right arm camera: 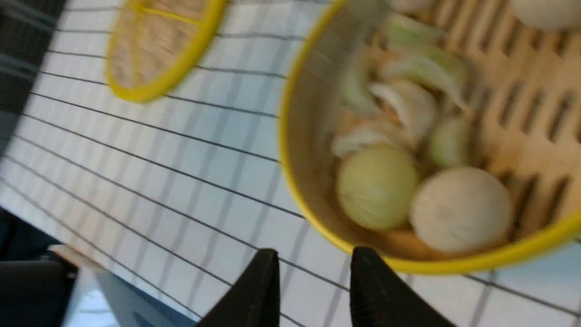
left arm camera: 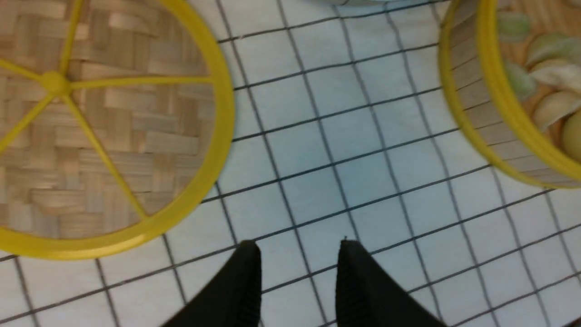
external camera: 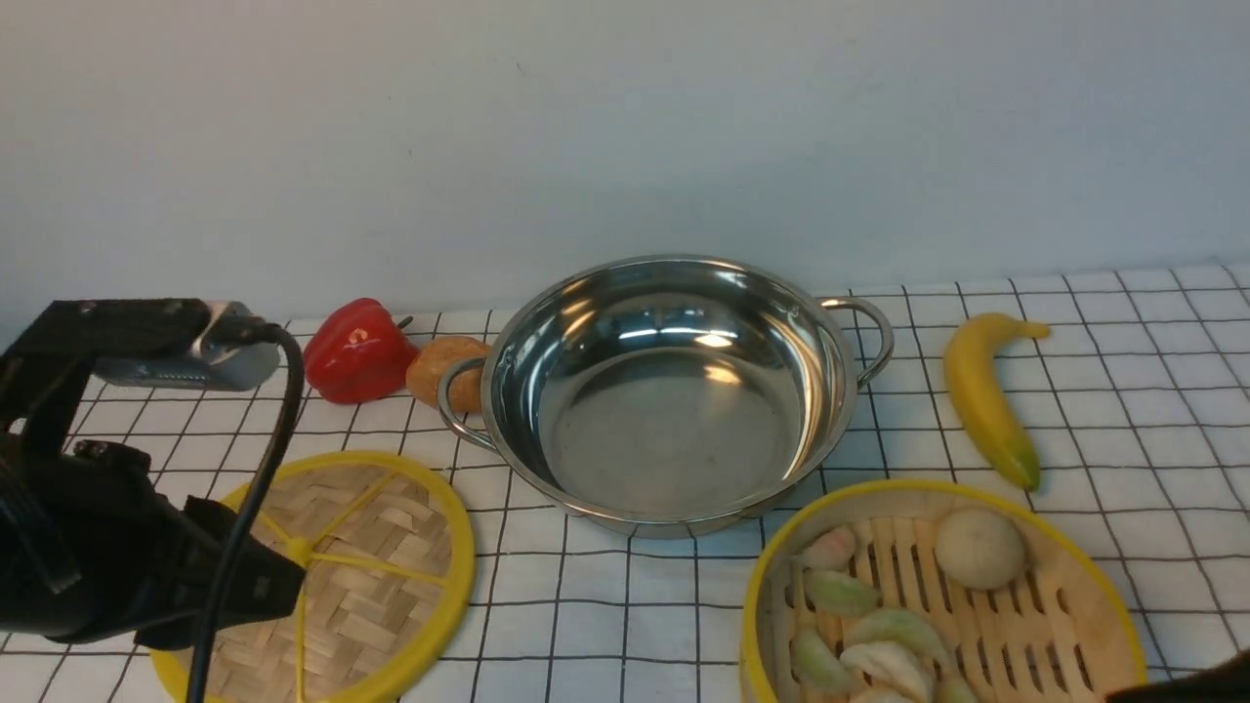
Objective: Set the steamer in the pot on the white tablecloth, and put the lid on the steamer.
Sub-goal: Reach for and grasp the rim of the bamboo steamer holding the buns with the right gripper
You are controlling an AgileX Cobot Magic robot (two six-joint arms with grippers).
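On the white tablecloth [external camera: 625,586] the pot [external camera: 674,439] sits empty, the steamer [external camera: 1064,605] at its five o'clock and the lid [external camera: 381,547] at eight. Nothing is placed yet. The left gripper [left arm camera: 299,245] and right gripper [right arm camera: 316,252] are spread and empty.

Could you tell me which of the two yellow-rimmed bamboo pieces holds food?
The steamer, the deep slatted basket on the right, with dumplings and buns; the lid is a flat woven disc.

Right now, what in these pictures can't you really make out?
Flat woven bamboo lid with yellow rim: front view, the black left arm covers its near-left part.
Round bamboo steamer with yellow rim: front view, the bottom edge cuts off its near side.
Pale dumplings: right wrist view, blur smears them.
Brown round item: front view, the shiny steel pot's handle hides part; kind unclear.
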